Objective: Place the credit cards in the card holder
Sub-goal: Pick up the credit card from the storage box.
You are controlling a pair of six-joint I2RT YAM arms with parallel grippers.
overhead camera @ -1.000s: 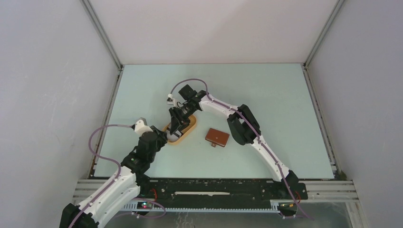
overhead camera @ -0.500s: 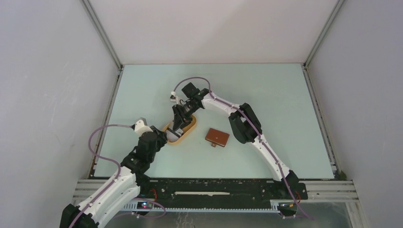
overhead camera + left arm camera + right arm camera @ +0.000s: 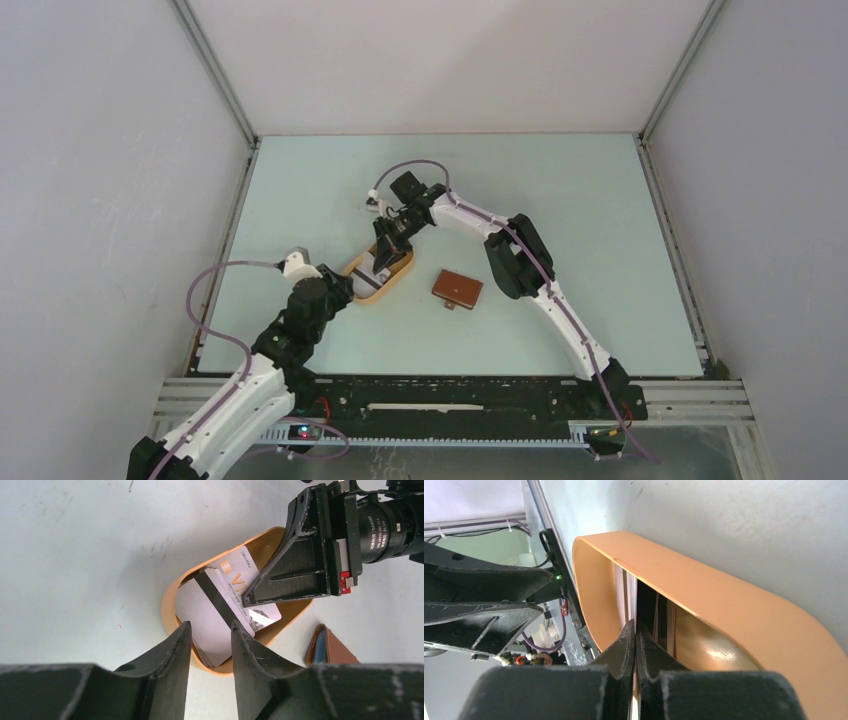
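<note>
Looking down from the top camera, the orange oval tray (image 3: 372,297) sits on the pale table (image 3: 560,200) left of centre, with the credit cards (image 3: 366,281) lying inside it. The right gripper (image 3: 387,256) dips into the tray's far end. The left gripper (image 3: 338,287) is at the tray's near-left end. The card holder (image 3: 457,289) lies closed just right of the tray, apart from it.

From the left wrist, the left gripper (image 3: 210,626) hangs above the tray (image 3: 167,605), its fingers parted by a narrow gap with nothing between them. The credit cards (image 3: 210,615) lie stacked and fanned, the top one white with a dark stripe, another showing orange lettering. The right gripper (image 3: 246,599) has its tips down on the stack. The card holder (image 3: 340,652) shows at the right edge (a sliver of blue lining is visible).

From the right wrist, the right gripper (image 3: 636,630) has its fingers pressed to a hairline seam inside the tray (image 3: 734,600). The credit cards (image 3: 658,625) appear edge-on beside the tips; whether one is pinched I cannot tell.
</note>
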